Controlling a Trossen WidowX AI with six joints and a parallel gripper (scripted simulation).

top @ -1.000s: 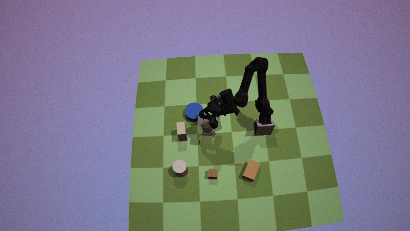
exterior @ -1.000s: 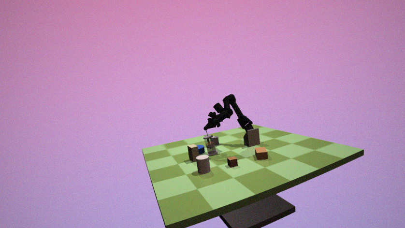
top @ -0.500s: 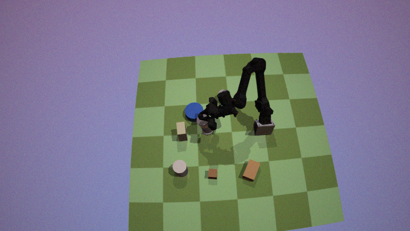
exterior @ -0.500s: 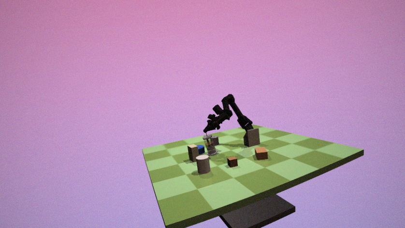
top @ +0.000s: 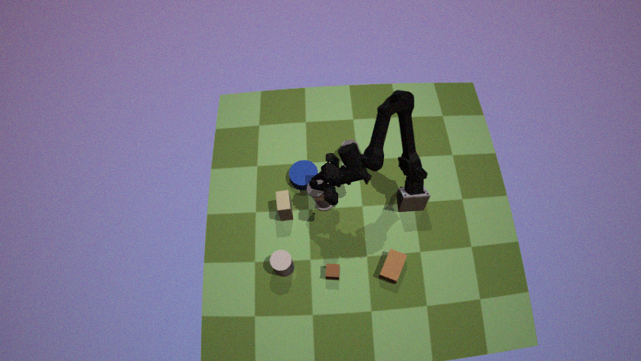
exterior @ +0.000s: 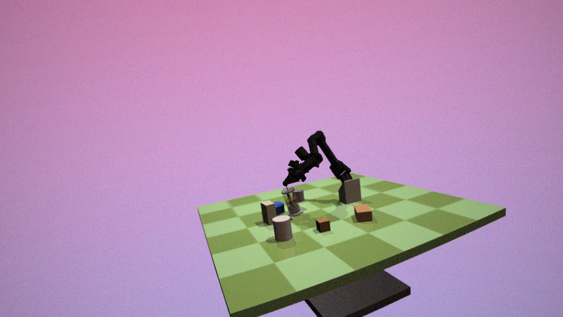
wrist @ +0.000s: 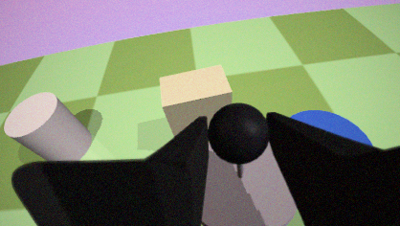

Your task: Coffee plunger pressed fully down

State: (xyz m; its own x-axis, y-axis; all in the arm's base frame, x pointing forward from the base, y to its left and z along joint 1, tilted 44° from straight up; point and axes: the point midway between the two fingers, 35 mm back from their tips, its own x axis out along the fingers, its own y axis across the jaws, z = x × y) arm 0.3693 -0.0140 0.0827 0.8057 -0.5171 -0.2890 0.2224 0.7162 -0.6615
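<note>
The coffee press (top: 320, 201) (exterior: 294, 208) stands on the checkered table, clear-walled with a grey lid (wrist: 273, 192) and base. It leans, its lid tipped to the left of its base. My gripper (top: 323, 189) (exterior: 285, 183) (wrist: 236, 123) is above the lid, shut on the plunger's round black knob (wrist: 238, 134), with a finger on each side. A short piece of thin rod (exterior: 286, 187) (wrist: 240, 170) shows between knob and lid. A brownish filter disc (exterior: 291, 199) shows inside the body, well above the base. In the top view the fingers partly hide the press.
A blue disc (top: 303, 172) (exterior: 279, 207) (wrist: 330, 126) and a tall beige block (top: 282, 196) (exterior: 269, 213) (wrist: 196, 87) stand close by. A grey cylinder (top: 347, 144) (exterior: 299, 195) is behind the press. A pinkish cylinder (top: 281, 260) (exterior: 282, 229), small brown block (top: 332, 271) and orange block (top: 393, 265) stand farther off.
</note>
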